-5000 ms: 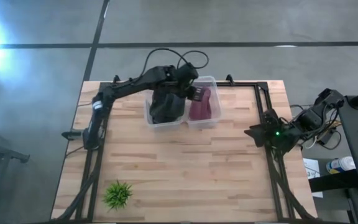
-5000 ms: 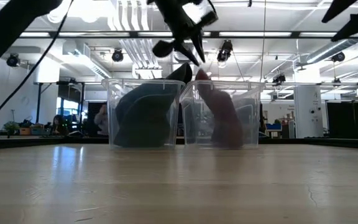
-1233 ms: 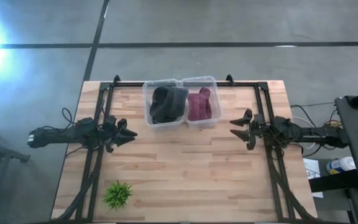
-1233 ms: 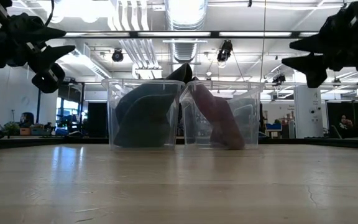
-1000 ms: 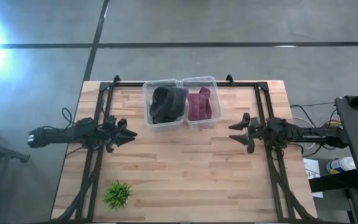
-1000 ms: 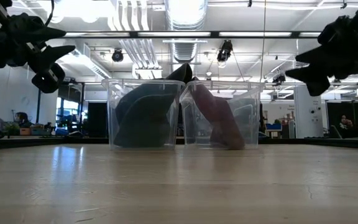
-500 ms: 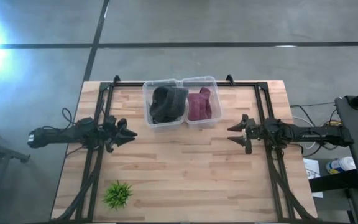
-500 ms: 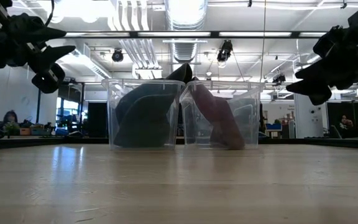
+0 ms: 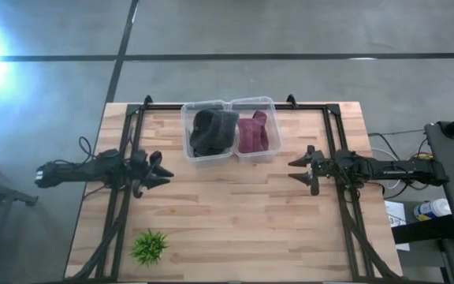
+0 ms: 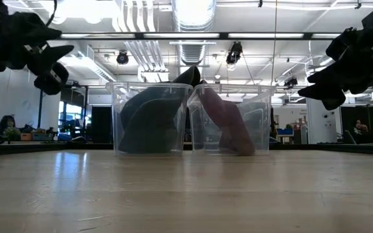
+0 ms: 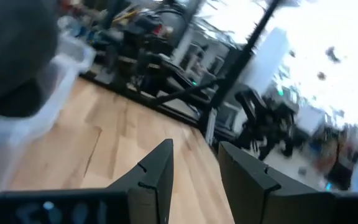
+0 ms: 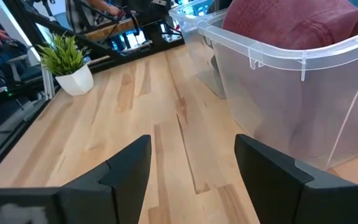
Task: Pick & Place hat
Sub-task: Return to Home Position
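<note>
A dark hat [image 9: 213, 130] sits in the left of two clear plastic bins [image 9: 187, 146] at the table's far middle; its crown rises above the rim [image 10: 149, 120]. A maroon hat [image 9: 252, 132] fills the right bin [image 9: 273, 146], leaning against its wall [image 10: 228, 123]. My left gripper [image 9: 162, 171] hovers open near the table's left edge, above the wood and pointing right. My right gripper [image 9: 294, 170] hovers open near the right edge, pointing left. The left wrist view shows the dark hat [image 11: 11, 50]. The right wrist view shows the maroon hat [image 12: 291, 25].
A small green potted plant [image 9: 149, 246] stands at the table's near left corner, also seen in the right wrist view as the plant [image 12: 70, 62]. Black frame rails [image 9: 124, 205] run along the left and right table edges. Bare wood lies between the grippers and the near edge.
My right gripper has edged a little toward the table's left and tipped slightly downward, still open. My left gripper has moved from over the bins back to the table's left edge. The hats and bins have stayed put.
</note>
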Robot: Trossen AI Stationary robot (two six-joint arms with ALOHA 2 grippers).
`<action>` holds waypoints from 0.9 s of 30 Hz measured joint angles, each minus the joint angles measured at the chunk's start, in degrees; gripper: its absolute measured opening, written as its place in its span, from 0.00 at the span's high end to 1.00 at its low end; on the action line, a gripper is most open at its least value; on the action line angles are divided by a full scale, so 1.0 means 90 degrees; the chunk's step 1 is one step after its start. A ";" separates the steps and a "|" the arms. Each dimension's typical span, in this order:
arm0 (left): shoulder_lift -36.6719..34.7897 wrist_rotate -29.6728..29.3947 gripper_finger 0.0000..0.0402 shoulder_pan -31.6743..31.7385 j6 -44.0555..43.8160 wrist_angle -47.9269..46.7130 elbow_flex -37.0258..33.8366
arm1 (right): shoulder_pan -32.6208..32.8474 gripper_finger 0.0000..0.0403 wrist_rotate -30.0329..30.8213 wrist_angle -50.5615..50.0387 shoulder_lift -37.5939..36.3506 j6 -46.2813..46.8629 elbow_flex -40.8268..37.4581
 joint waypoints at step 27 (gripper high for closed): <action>0.0032 -0.1286 0.70 0.0017 0.2000 -0.0219 -0.0002 | -0.0001 0.43 0.0007 0.0002 0.0004 0.0000 0.0000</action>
